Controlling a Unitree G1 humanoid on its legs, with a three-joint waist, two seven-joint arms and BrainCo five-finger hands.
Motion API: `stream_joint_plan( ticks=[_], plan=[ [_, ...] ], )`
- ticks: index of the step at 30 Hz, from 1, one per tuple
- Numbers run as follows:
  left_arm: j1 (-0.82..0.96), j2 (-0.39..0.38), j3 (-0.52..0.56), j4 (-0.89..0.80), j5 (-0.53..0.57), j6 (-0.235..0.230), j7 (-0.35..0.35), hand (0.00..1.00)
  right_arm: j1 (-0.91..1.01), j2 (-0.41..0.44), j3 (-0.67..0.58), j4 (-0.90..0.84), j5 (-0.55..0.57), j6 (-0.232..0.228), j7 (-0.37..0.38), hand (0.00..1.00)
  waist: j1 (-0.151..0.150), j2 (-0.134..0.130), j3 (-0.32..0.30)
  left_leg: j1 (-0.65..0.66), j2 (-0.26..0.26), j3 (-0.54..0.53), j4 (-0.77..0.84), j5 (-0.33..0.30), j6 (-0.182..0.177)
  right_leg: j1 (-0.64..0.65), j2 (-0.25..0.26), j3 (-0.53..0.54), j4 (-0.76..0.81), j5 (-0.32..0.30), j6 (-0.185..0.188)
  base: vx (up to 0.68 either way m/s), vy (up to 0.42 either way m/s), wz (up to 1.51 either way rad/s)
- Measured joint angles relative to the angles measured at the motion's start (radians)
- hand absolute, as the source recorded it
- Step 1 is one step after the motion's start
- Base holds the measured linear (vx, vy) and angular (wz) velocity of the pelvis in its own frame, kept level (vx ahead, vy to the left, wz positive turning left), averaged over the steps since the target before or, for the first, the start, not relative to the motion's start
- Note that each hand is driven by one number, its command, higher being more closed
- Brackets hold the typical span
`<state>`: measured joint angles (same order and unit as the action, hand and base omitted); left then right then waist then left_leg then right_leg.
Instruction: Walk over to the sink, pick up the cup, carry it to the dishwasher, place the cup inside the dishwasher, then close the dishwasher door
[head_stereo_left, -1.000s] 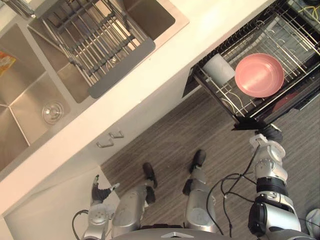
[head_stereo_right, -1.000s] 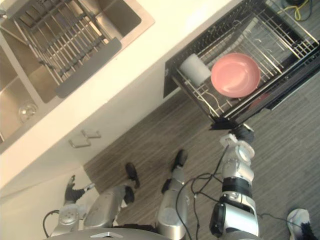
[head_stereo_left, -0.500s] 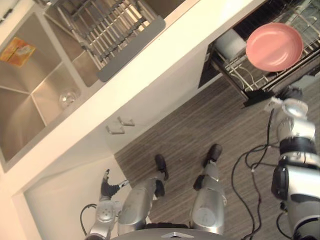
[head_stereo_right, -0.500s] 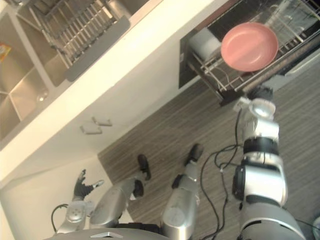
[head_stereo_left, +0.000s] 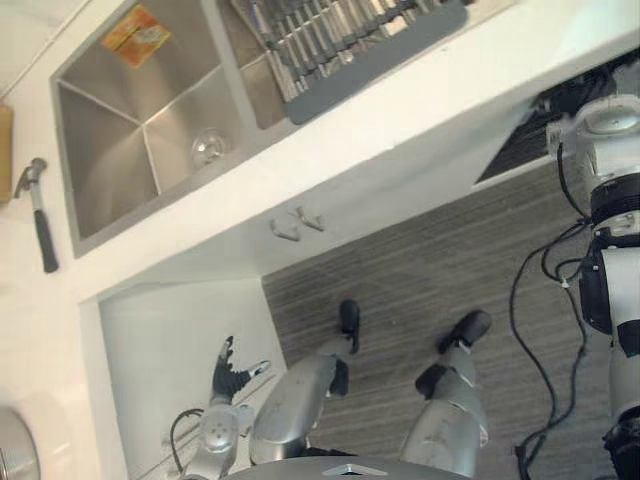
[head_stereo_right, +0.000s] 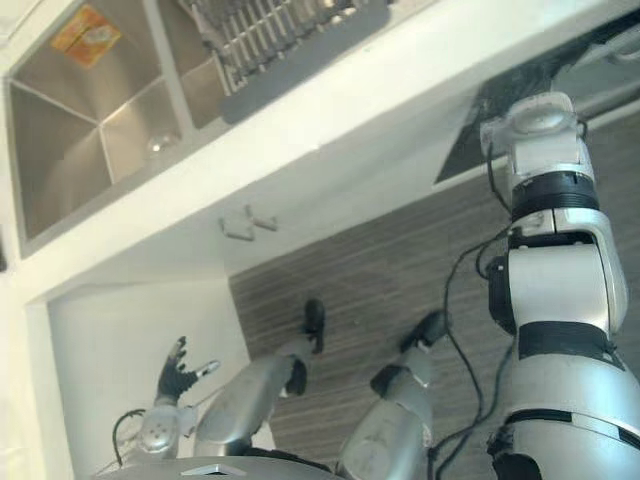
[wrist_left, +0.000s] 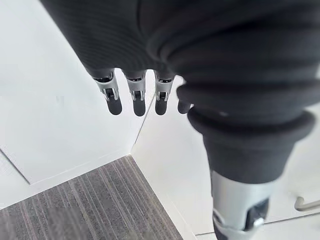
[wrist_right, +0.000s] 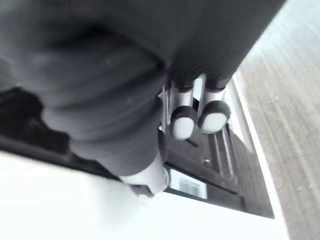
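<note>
White bench (head_stereo_left: 420, 100) crosses the upper frame, 2 cabinet handles (head_stereo_left: 287, 229) beneath it; grey striped floor (head_stereo_left: 420, 280) at centre and right.

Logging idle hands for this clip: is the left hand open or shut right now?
Open. The left hand has its fingers straight and spread, holding nothing, beside the white cabinet.
</note>
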<state>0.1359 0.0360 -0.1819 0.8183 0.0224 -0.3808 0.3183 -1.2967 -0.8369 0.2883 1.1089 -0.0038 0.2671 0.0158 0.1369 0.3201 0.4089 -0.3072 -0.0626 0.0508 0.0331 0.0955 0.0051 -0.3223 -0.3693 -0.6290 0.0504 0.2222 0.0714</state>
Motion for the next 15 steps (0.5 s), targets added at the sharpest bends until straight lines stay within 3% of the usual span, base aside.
stream_joint_plan(
  ticks=[4, 5, 9, 11, 13, 15],
  plan=[
    [0.051, 0.009, -0.028, 0.038, -0.002, 0.004, -0.029, 0.0, -0.004, -0.001, 0.036, 0.02, -0.115, -0.002, 0.005, 1.0, 0.013, 0.004, 0.0, -0.003, -0.005, -0.004, -0.021, 0.003, -0.015, -0.038, -0.025, 0.01, 0.063, -0.027, 0.006, 0.0, 0.008, 0.02],
    [0.054, 0.009, -0.032, 0.037, -0.002, 0.004, -0.03, 0.0, -0.005, -0.003, 0.049, 0.02, -0.125, -0.003, 0.005, 0.0, 0.017, 0.004, 0.0, -0.004, -0.003, -0.004, -0.021, 0.003, -0.015, -0.044, -0.025, 0.013, 0.071, -0.031, 0.006, -0.02, -0.03, -0.02],
    [0.054, 0.012, -0.05, 0.036, -0.016, 0.002, -0.036, 0.0, -0.009, -0.01, 0.085, 0.02, -0.139, -0.019, 0.026, 0.0, 0.021, 0.013, -0.006, -0.007, 0.009, -0.01, -0.025, 0.009, -0.023, -0.065, -0.024, 0.014, 0.113, -0.06, -0.005, -0.01, -0.051, -0.01],
    [0.054, 0.012, -0.061, 0.035, -0.022, 0.002, -0.035, 0.0, -0.009, -0.019, 0.084, 0.02, -0.068, -0.024, 0.025, 0.0, 0.021, 0.02, -0.015, -0.007, 0.016, -0.016, -0.029, 0.013, -0.029, -0.066, -0.019, 0.01, 0.121, -0.068, -0.009, 0.0, -0.056, 0.04],
    [0.055, 0.012, -0.061, 0.027, -0.051, 0.001, -0.043, 0.0, 0.003, -0.019, 0.01, 0.017, 0.001, -0.037, 0.012, 0.0, 0.017, 0.021, -0.017, -0.002, 0.023, -0.017, -0.029, 0.019, -0.023, -0.064, -0.013, 0.007, 0.126, -0.075, -0.012, 0.02, -0.043, 0.0],
    [0.056, 0.012, -0.061, 0.024, -0.077, 0.001, -0.059, 0.0, 0.06, -0.018, -0.086, -0.02, 0.043, -0.078, -0.014, 0.0, 0.015, 0.021, -0.016, 0.009, 0.026, -0.017, -0.029, 0.021, -0.021, -0.053, -0.011, 0.006, 0.127, -0.077, -0.013, 0.02, -0.007, 0.01]
  ],
)
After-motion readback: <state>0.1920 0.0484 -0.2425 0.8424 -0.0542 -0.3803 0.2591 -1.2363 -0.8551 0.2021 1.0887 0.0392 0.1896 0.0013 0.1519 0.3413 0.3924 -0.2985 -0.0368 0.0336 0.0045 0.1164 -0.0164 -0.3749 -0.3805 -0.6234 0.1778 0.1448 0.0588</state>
